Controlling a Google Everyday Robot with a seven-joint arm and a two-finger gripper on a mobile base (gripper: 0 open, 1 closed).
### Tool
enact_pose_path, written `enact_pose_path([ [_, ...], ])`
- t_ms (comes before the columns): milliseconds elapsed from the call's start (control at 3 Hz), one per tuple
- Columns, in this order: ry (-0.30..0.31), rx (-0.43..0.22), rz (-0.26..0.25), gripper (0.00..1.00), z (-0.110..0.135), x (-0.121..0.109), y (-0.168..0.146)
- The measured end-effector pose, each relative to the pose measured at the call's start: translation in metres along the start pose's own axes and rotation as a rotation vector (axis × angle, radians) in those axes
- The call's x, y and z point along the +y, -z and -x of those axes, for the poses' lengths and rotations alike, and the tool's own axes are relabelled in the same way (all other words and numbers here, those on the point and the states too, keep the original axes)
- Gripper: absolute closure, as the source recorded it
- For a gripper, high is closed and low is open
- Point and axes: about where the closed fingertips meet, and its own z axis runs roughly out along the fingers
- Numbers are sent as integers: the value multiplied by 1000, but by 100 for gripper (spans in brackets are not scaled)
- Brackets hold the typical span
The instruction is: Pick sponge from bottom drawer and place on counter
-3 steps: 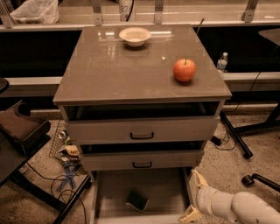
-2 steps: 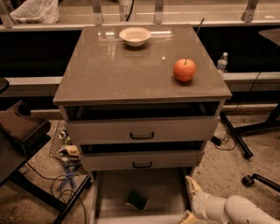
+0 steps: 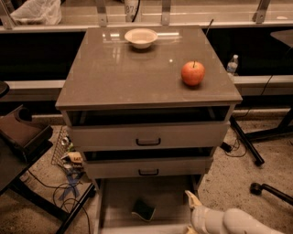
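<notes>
Sponge (image 3: 143, 210) lies in bottom drawer (image 3: 120, 200), end effector (image 3: 189, 214) beside.

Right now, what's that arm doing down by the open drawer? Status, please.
Gripper low at the bottom drawer right edge, apart from sponge. Sponge lies on drawer floor, ungrasped. Nothing between them; counter holds apple and bowl.

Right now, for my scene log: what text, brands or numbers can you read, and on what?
"87": digits on the white container behind the counter, cut off, uncertain.
Water bottle label: too small to read.
Gripper, low right by the bottom drawer: no text.
</notes>
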Motion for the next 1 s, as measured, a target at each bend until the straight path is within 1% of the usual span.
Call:
enact_pose_path([
  [333,2,-7,8,0,15,-5,-39],
  [667,-8,-17,24,0,23,-14,-96],
  [1000,-29,-33,50,0,25,-15,-149],
])
